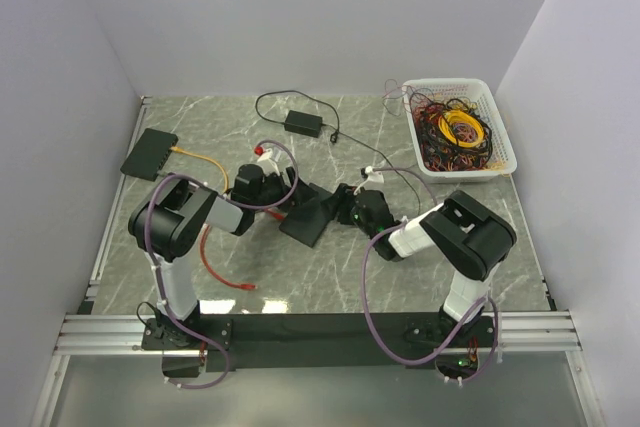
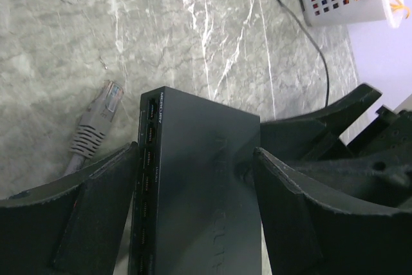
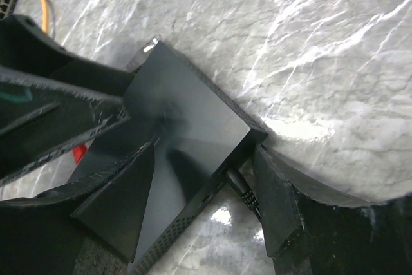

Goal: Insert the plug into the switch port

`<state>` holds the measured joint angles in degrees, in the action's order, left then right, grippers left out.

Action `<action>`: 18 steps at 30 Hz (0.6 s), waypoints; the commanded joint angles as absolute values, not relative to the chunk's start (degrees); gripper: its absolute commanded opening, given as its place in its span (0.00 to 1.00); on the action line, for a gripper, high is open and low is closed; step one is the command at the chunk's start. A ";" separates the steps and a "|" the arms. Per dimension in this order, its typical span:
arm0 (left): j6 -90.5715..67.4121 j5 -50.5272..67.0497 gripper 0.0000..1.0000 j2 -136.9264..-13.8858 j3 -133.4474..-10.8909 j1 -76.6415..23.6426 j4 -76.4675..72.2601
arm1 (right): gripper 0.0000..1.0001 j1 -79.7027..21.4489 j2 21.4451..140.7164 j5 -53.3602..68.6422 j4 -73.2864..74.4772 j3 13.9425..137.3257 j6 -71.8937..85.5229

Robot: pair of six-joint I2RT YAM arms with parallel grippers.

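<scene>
Your left claw [image 2: 195,154] has one finger beside the port face of the switch [image 2: 206,185] and the other over the lid. It is open, not clenched on the box. The row of ports [image 2: 148,152] runs down the face beside its left finger. Your right claw [image 3: 206,149] is spread across the opposite corner, where the power lead [image 3: 241,188] goes in. One finger overlaps the lid and the other sits at the corner. I cannot tell whether it is gripping or only straddling.

The plug [image 2: 106,104], grey with a ribbed boot, lies on the counter [image 2: 193,30] just beside the port face, near its far end. Its tip points along that face rather than into it, and neither claw holds it.

As I judge it, the switch is being steadied and nothing more. You have yet to pick up the plug, turn it toward a port and press it home.

Some things you cannot check from here:
- The nearer ports are cut off by the frame edge and shaded by the finger, so whether any is occupied is unclear.
- The plug's latch side does not show.
- From overhead I cannot pick out the plug at all, and the switch shows only partly between the two claws.
- Whether the switch lies flat or is lifted is not readable.
</scene>
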<state>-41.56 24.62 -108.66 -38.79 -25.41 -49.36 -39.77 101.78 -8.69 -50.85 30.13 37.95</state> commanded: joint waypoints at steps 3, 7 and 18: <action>-40.08 26.02 0.77 -105.74 -38.94 -26.81 -39.56 | 0.69 -39.11 101.15 -8.36 -49.04 35.68 36.39; -38.68 23.38 0.79 -102.31 -39.99 -26.11 -34.55 | 0.70 -39.20 103.97 -5.80 -48.69 39.37 36.74; -36.47 17.76 0.82 -98.35 -41.04 -23.82 -26.90 | 0.70 -39.11 110.04 -1.59 -44.39 49.92 33.67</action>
